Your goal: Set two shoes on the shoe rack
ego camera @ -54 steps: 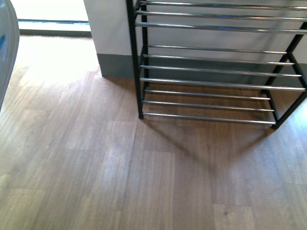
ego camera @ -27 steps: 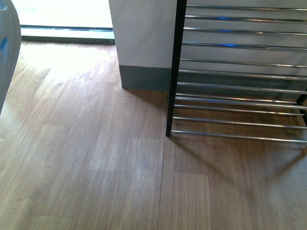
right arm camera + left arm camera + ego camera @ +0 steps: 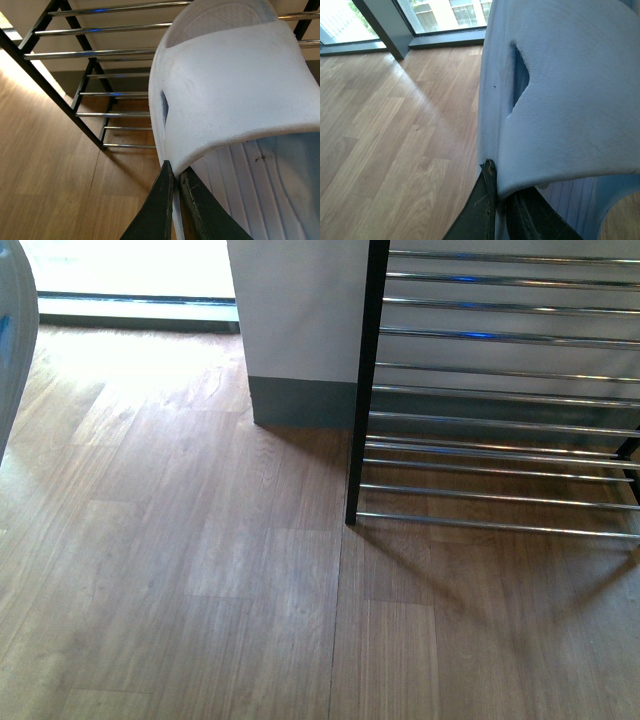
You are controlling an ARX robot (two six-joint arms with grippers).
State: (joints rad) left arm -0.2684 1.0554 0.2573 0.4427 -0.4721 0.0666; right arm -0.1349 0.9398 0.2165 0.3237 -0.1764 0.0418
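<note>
The left claw (image 3: 498,189) is clenched on the left slide (image 3: 560,90). Its two dark fingers are nearly together, pinching the thin side edge just under the strap. The slide is pale blue, held off the floor (image 3: 385,140) with a window (image 3: 450,12) beyond. Its heel end runs out of the picture, and only a strip of ribbed footbed shows.

The right claw (image 3: 176,171) grasps the right slide (image 3: 230,85) in the same way, fingers all but closed on the side edge below the strap. This slide hangs in front of the rack (image 3: 95,52). It hides much of the rods behind it, so whether it touches any rod cannot be told.

In the front view neither claw shows. The rack (image 3: 365,390) stands on the floor at the right, against the wall (image 3: 295,310), and is cut off by the top and right borders. A pale bluish curved edge (image 3: 12,350) enters at the left border, but too little shows to name it.
</note>
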